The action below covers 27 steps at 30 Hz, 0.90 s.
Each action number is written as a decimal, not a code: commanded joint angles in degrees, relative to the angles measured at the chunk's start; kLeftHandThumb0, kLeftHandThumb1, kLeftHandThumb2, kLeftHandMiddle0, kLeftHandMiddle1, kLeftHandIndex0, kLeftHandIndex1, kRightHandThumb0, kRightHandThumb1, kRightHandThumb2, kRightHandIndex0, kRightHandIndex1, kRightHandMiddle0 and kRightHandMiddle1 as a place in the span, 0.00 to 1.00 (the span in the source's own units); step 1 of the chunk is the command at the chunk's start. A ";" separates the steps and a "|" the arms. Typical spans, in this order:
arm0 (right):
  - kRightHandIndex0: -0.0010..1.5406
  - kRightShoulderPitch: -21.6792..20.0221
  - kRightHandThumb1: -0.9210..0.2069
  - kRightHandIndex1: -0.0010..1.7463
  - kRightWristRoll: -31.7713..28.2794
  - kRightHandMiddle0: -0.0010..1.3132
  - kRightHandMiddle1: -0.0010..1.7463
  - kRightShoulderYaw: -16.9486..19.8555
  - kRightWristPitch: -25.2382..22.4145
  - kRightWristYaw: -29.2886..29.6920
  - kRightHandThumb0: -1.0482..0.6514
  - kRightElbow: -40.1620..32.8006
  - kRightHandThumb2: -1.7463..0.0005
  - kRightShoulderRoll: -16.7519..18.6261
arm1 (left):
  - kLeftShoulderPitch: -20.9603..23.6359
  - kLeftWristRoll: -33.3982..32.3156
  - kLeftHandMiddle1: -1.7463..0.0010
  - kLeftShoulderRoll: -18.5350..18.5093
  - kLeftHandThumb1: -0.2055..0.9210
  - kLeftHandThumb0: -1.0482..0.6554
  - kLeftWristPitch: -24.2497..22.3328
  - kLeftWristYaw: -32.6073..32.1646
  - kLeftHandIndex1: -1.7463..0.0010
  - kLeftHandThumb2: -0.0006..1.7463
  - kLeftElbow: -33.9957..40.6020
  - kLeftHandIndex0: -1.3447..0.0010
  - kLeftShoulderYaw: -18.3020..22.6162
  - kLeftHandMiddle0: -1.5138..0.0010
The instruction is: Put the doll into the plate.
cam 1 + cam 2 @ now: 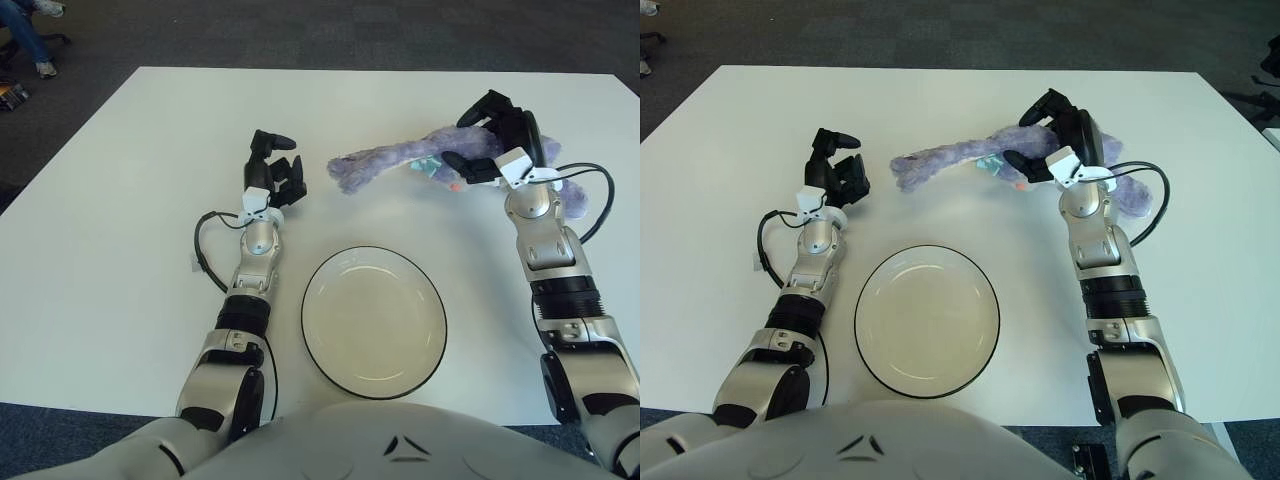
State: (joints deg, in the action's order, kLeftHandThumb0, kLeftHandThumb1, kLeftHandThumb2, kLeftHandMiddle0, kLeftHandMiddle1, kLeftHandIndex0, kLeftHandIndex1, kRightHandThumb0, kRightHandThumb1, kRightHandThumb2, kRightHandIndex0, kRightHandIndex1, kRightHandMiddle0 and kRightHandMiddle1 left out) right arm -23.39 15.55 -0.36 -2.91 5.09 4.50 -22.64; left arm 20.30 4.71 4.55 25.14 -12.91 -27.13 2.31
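Note:
A fuzzy purple doll (385,160) stretches across the white table's far right, its long end pointing left toward the middle. My right hand (478,140) is shut on the doll's thicker part, with black fingers above and below it. Part of the doll's body (575,195) shows behind the right wrist. The round white plate (312,290) with a dark rim sits near the front edge, in front of and to the left of the doll. My left hand (275,170) shows left of the doll's tip, fingers relaxed and holding nothing.
The white table (120,200) reaches dark carpet on every side. A black cable loops beside my left forearm (205,250). A person's legs and chair base (25,35) show on the floor at the far left.

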 commanded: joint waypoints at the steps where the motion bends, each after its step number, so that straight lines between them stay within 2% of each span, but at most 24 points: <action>1: 0.63 1.25 0.66 0.74 -3.08 0.52 0.80 1.87 -3.64 -2.94 0.61 -4.46 0.30 1.05 | -2.36 -0.45 0.00 0.09 0.73 0.38 0.10 0.38 0.00 0.53 -1.66 0.71 0.08 0.29; 12: 0.61 3.59 0.67 0.79 -14.11 0.51 0.82 6.11 -9.62 -12.02 0.61 -13.97 0.27 2.55 | -2.38 -0.56 0.00 0.04 0.73 0.38 0.91 0.94 0.00 0.54 -2.09 0.71 -0.11 0.27; 27: 0.58 5.23 0.67 0.83 -19.05 0.50 0.81 7.67 -22.97 -15.35 0.61 -24.70 0.26 2.96 | -2.21 -1.42 0.00 0.08 0.73 0.38 0.97 2.03 0.00 0.54 -2.53 0.71 -0.04 0.27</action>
State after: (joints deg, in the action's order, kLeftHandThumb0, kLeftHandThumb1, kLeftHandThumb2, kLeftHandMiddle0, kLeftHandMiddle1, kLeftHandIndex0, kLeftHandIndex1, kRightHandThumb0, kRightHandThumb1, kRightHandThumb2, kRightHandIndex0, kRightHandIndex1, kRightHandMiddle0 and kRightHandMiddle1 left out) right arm -18.91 -1.53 6.59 -22.89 -9.41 -17.40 -19.94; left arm 20.55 3.57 4.57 25.74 -11.48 -27.78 2.26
